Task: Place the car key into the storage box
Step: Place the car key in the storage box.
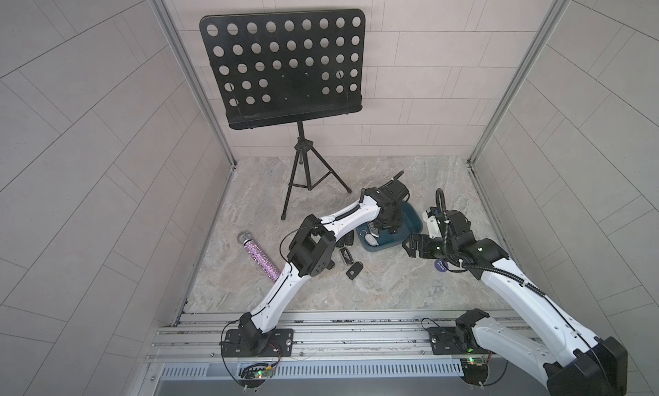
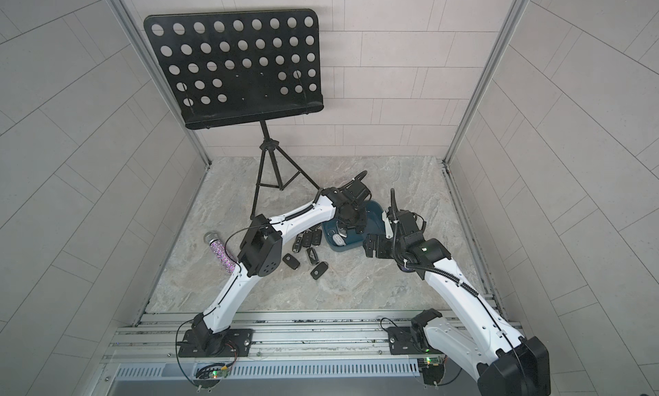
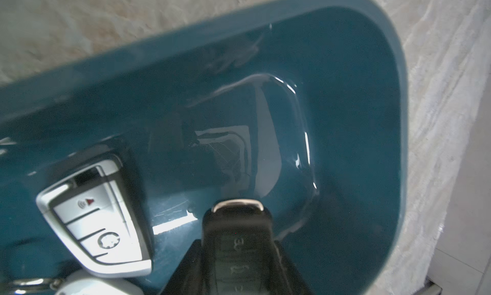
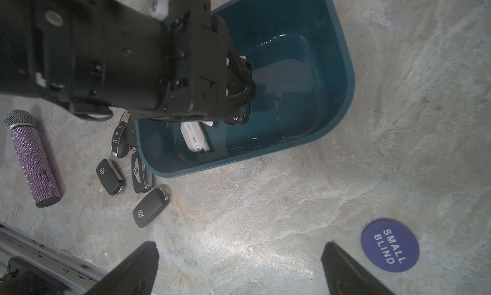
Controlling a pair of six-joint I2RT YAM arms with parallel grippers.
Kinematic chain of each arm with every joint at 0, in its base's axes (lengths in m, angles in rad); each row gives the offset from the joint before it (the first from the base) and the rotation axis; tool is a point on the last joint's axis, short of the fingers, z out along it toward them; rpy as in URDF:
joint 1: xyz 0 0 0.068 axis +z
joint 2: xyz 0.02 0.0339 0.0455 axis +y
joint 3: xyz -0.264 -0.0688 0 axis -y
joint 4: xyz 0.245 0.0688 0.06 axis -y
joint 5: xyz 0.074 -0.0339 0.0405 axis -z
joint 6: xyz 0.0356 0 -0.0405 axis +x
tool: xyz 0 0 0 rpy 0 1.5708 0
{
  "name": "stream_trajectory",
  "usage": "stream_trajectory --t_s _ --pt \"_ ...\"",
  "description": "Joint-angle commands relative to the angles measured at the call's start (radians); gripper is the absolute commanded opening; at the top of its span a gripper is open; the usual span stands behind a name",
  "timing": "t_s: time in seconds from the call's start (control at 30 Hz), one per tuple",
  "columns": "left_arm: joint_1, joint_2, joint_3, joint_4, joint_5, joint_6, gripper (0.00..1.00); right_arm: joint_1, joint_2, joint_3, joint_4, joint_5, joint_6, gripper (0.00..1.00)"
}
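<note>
Where both top views look down on the table (image 1: 392, 291), my left gripper (image 1: 387, 228) hangs inside the storage box (image 1: 416, 214), the teal tub right of centre. My own wrist hides what I hold there. My right gripper (image 1: 412, 248) sits low by the tub's near corner, apparently just clear of it, though the angle is poor. Loose fobs (image 2: 307, 252) lie scattered on the table left of the tub. A microphone (image 2: 221, 252) lies further left. A music stand (image 1: 281, 66) stands at the back.

Left wrist view: my fingers (image 3: 186, 269) are pinched narrow on the car key (image 3: 237, 240), which is black with a silver-capped end pointing away from my palm. It hangs within the tub's walls, above the floor. Whether it touches the floor I cannot tell. A white fob (image 3: 98, 219) lies in the tub just beside it.

Right wrist view: my left gripper (image 4: 239, 86) reaches down past the tub's rim (image 4: 348, 81), with the key (image 4: 237, 117) clamped between the pads and one end poking out. A white tag (image 4: 194, 137) lies on the tub floor near it. My right gripper (image 4: 239, 267) is spread wide, with bare table between the fingertips. A purple disc (image 4: 390, 245) marked SMALL BLIND lies near one fingertip. The loose fobs (image 4: 140, 174) cluster outside the tub's short wall, and the nearest look to be against it.
</note>
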Motion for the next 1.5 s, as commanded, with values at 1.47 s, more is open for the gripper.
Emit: stream_trajectory --t_s 1.47 --pt "0.05 -0.308 -0.127 -0.073 -0.169 0.046 0.62 0.0 0.015 0.045 0.044 -0.075 0.014 1.0"
